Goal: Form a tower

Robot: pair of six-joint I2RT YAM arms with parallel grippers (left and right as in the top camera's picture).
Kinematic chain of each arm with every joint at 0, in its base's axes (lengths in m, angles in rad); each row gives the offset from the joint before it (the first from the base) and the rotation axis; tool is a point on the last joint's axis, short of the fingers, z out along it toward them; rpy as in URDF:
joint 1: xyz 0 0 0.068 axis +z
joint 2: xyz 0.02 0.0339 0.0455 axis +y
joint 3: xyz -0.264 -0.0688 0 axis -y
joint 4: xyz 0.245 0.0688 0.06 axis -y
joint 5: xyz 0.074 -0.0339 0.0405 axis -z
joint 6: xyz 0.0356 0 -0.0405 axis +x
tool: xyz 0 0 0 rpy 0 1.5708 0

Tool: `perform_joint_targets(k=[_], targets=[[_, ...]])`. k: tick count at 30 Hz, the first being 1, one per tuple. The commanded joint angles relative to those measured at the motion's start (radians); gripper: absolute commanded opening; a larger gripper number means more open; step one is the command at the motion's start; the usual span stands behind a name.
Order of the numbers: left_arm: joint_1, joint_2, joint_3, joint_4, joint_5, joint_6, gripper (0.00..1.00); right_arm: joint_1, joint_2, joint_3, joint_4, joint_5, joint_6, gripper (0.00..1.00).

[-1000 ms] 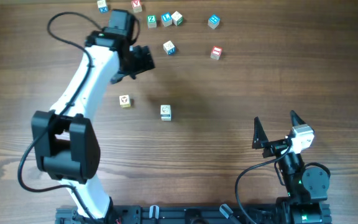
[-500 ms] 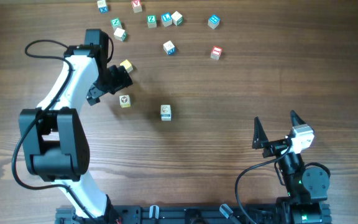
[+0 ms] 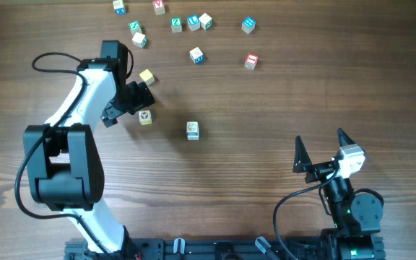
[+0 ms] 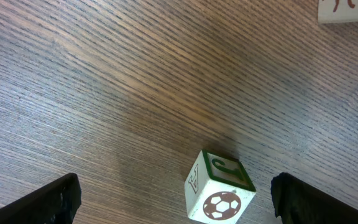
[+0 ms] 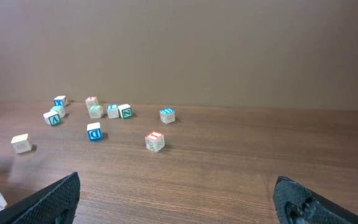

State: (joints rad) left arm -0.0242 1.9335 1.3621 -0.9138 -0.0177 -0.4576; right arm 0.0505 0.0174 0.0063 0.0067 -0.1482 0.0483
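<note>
A tower of two cubes is in view; the other letter cubes all lie singly. My left gripper (image 3: pixel 137 107) hangs open low over the table, left of centre. A pale cube with a football picture and a green letter (image 4: pixel 219 186) (image 3: pixel 145 116) sits between its fingers, nearer the right finger (image 4: pixel 303 199) and touching neither. A pale yellow cube (image 3: pixel 147 76) lies just behind it. The tower stands to the right. My right gripper (image 3: pixel 320 144) (image 5: pixel 179 208) is open and holds nothing, near the front right.
Several loose cubes with green, blue and red faces are scattered along the back edge (image 3: pixel 176 24) (image 5: pixel 114 111). A blue-lettered cube (image 3: pixel 196 55) and a red-faced cube (image 3: pixel 250 61) (image 5: pixel 155 140) lie a little nearer. The left arm (image 3: pixel 85 101) stretches across the left side.
My left gripper swung from near the back cubes forward and left, down to the football cube. The pale yellow cube now shows behind it. The right arm has not moved.
</note>
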Motion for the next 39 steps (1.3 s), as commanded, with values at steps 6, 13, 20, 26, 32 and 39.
perform_joint_targets(k=[6, 13, 20, 26, 32, 39], targets=[[0.002, -0.019, -0.089, 0.035, -0.01, 0.009, 0.98, 0.002, -0.008, -0.001, 0.003, 0.011, 0.006, 1.0], [0.002, -0.019, -0.159, 0.135, -0.01, 0.009, 0.91, 0.002, -0.008, -0.001, 0.003, 0.011, 0.006, 1.0], [0.002, -0.019, -0.18, 0.147, -0.01, 0.009, 0.86, 0.002, -0.008, -0.001, 0.003, 0.011, 0.006, 1.0], [0.002, -0.019, -0.18, 0.148, 0.002, 0.008, 0.79, 0.002, -0.008, -0.001, 0.003, 0.011, 0.006, 1.0], [0.002, -0.019, -0.18, 0.157, 0.002, 0.008, 0.52, 0.002, -0.008, -0.001, 0.003, 0.011, 0.006, 1.0], [0.002, -0.019, -0.18, 0.171, 0.002, 0.008, 0.32, 0.002, -0.008, -0.001, 0.003, 0.011, 0.006, 1.0]])
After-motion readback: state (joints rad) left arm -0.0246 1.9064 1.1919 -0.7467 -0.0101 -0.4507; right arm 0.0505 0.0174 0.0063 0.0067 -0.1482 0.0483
